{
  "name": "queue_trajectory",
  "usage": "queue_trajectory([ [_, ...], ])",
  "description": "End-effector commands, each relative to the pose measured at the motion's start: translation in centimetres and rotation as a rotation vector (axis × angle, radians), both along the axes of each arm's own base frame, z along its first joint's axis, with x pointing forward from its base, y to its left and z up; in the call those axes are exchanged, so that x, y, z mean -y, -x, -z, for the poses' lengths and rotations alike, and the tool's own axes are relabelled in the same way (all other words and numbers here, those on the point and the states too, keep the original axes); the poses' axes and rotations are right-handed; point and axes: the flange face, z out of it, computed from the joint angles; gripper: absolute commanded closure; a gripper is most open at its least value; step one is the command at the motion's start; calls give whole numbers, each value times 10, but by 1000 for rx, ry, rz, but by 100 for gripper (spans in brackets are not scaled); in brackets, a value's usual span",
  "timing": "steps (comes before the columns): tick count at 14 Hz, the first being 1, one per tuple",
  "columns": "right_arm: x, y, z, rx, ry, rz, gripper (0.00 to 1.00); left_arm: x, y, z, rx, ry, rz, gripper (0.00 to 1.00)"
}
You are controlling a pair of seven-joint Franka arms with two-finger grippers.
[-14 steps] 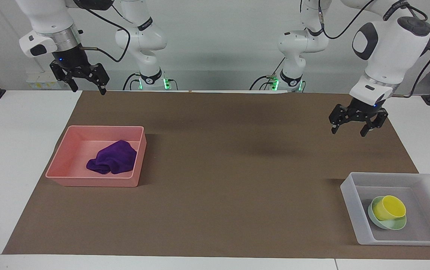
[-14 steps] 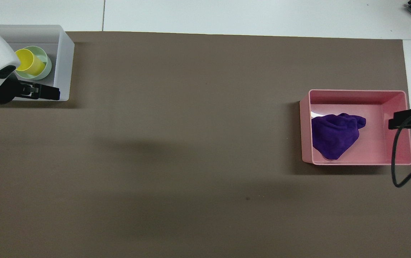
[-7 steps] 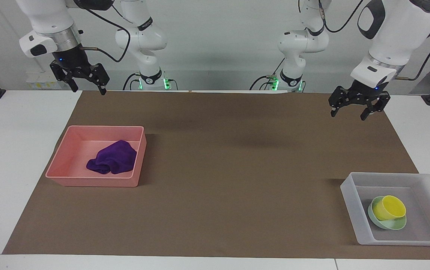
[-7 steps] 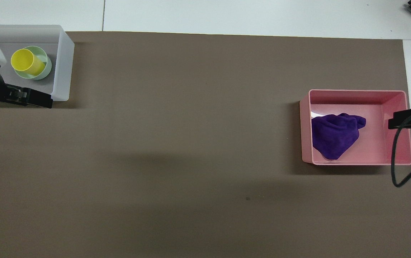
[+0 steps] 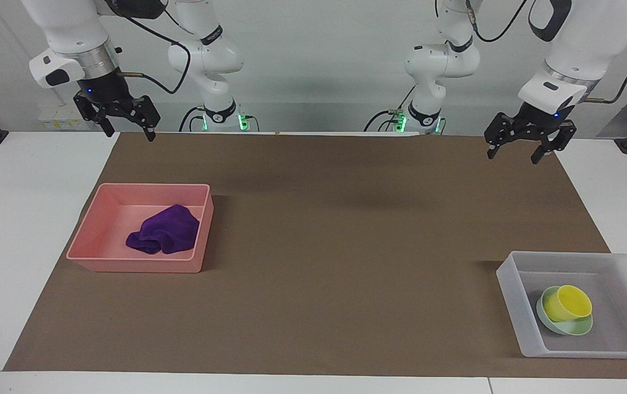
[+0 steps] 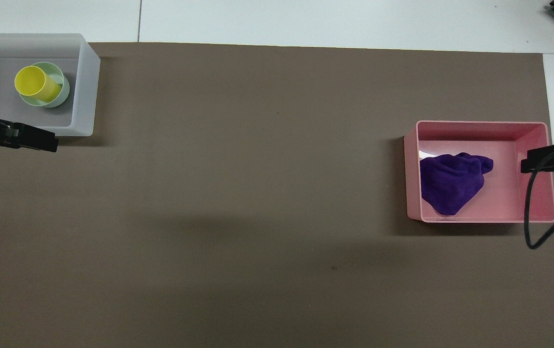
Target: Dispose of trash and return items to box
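Purple cloth (image 5: 164, 236) heaped in the pink bin (image 5: 90, 232), yellow cup (image 5: 568, 302) in the green bowl (image 5: 576, 328) inside my box (image 5: 510, 289), my 2 hands spread open and empty over the worktop (image 5: 335, 230), left hand (image 5: 516, 149), right hand (image 5: 129, 131).

The left pincer (image 5: 522, 152) rose (open, empty) off the box (image 5: 511, 284).

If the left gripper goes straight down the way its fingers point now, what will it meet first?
Probably only the brown mat. The left gripper, open, hangs over the mat near the box's edge; the translucent box lies farther out, though depth is uncertain.
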Motion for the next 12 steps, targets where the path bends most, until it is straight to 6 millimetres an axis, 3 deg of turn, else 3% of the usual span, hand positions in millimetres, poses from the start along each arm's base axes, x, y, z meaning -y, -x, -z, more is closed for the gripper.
queue_trajectory([
  [1,13,-6,0,7,11,-4,0,-6,4,-4,-11,-16,1,0],
  [9,1,-3,-1,1,9,-18,0,-4,13,11,-42,-17,-9,0],
  [12,1,-3,-1,7,8,-19,0,-6,24,26,-61,-16,-6,0],
])
